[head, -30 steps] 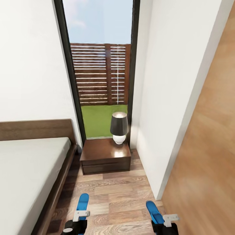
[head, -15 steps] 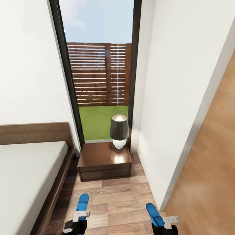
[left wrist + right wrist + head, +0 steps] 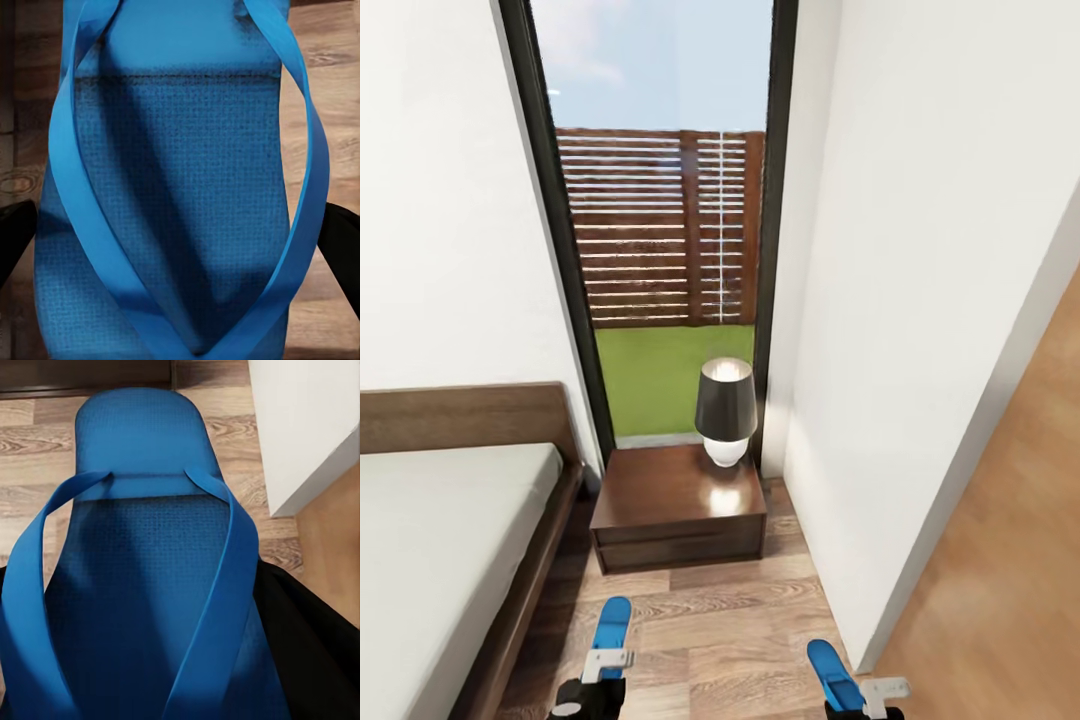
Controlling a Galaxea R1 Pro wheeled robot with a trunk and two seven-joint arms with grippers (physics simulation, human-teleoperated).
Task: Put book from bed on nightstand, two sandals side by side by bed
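Each gripper holds one bright blue sandal low over the wood floor. My left gripper (image 3: 605,668) is shut on the left sandal (image 3: 612,622), beside the bed (image 3: 450,520). In the left wrist view that sandal (image 3: 180,172) lies strap-up between the black fingers (image 3: 13,241). My right gripper (image 3: 865,692) is shut on the other sandal (image 3: 828,668), seen close up in the right wrist view as a blue sole (image 3: 142,547) with a black finger (image 3: 307,649) beside it. The dark wood nightstand (image 3: 660,490) stands ahead by the window. The book is out of view.
A dark-shaded lamp (image 3: 725,410) sits on the nightstand's right rear corner. A white wall corner (image 3: 860,450) juts in at the right, with a brown wood panel (image 3: 1010,560) beyond it. The tall dark-framed window (image 3: 660,230) is behind the nightstand. A strip of floor (image 3: 710,620) lies between bed and wall.
The whole head view has shifted: nightstand and lamp sit slightly lower and the window looks larger, so the camera moved. Both grippers keep their sandals.
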